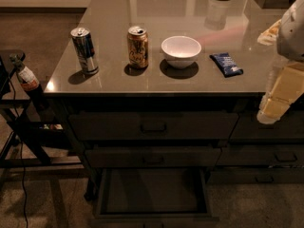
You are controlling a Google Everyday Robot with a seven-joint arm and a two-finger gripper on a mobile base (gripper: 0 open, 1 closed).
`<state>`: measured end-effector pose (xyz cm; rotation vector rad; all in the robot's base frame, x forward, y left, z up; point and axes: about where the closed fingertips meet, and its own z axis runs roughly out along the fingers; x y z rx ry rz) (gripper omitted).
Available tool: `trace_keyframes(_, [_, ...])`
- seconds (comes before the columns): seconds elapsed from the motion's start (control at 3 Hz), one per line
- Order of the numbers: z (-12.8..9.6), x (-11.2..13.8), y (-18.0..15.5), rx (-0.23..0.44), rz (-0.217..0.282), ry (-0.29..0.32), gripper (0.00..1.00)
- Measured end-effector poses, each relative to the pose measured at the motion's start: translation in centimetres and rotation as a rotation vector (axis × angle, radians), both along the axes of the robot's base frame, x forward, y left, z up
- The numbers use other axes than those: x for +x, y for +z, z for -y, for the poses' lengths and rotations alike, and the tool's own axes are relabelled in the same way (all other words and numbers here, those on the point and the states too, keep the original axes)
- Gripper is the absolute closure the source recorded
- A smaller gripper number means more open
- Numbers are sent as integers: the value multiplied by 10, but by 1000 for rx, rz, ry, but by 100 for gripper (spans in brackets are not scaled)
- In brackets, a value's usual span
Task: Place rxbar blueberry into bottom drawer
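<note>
Camera view looks down on a grey desk (pixel 118 8) with three drawers stacked under its front. The bar (pixel 226 64) lies flat on the desk near the front edge, to the right of a white bowl (pixel 181 51) and not touching it. Left of the bowl stands a gold can (pixel 137 47), and farther left a blue-silver can (pixel 84 50), both upright. The bottom drawer (pixel 154 194) is pulled out, its dark interior showing. The two handled drawers (pixel 153 126) above it are closed. The end effector (pixel 268 115) hangs at the right edge of the view, beside the desk's front right corner and apart from the bar. It is released, not clenched.
</note>
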<state>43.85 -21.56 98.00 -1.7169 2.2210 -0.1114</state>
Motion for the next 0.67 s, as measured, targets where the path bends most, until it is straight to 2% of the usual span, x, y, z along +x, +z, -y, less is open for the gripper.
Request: trace_keyframes(0.67, [0,3,1,1,10,-17,0])
